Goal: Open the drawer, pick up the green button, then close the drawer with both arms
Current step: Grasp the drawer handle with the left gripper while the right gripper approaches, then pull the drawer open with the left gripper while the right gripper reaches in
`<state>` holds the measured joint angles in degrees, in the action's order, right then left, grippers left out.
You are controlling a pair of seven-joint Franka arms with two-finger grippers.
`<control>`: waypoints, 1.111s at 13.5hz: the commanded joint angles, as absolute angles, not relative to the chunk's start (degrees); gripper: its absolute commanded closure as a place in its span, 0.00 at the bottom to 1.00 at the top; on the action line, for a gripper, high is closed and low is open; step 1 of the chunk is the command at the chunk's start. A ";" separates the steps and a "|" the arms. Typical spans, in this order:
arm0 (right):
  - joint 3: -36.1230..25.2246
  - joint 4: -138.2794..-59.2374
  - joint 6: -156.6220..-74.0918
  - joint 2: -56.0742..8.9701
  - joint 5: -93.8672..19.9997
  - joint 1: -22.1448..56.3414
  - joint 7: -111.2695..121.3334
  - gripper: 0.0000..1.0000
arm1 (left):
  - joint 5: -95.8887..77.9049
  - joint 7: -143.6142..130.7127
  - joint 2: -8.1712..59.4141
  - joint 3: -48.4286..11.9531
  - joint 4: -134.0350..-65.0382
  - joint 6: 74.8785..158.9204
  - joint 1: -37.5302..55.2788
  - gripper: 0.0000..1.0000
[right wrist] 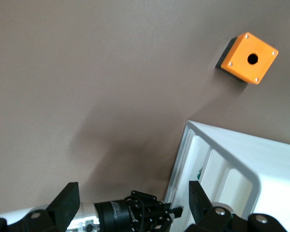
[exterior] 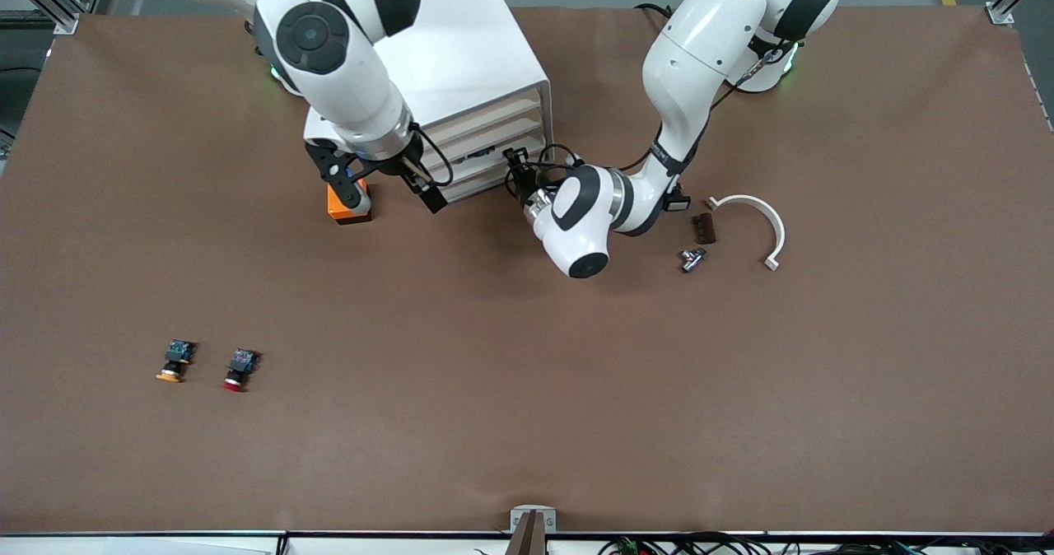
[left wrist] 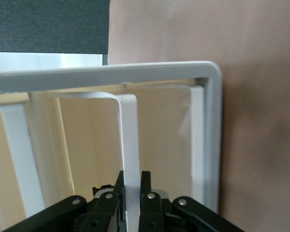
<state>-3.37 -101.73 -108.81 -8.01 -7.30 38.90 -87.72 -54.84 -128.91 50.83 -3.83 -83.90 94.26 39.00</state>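
1. Left gripper sits at the front of the white cabinet, its fingers pinching the thin white handle of one drawer low in the stack; the left wrist view shows the handle strip running down between the two pads.
2. Right gripper is spread wide over the table beside the cabinet, high up, with the orange box with a hole off to the side, holding nothing; this arm is moving.
3. Green-capped button: a bit of green shows in the right wrist view, so presumably inside a drawer. Only an orange-capped button and a red-capped button lie out on the table, near the front camera.
4. Risks, as I judge them: the handle is narrow and flexible-looking, so a skewed pull could let it slip from the pads. The light cabinet may slide along with the drawer if nothing braces it. The right gripper is close to the cabinet corner and could bump it.
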 commanded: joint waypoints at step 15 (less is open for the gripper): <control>-3.96 -94.39 -118.03 -27.94 -4.22 51.15 -100.19 0.00 | -47.11 -114.61 48.78 0.17 -75.86 92.28 26.99 0.00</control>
<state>-3.40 -95.79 -117.96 -26.30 -5.38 49.89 -98.22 -48.43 -115.83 50.11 -0.32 -76.82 93.44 29.29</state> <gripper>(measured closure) 0.000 0.031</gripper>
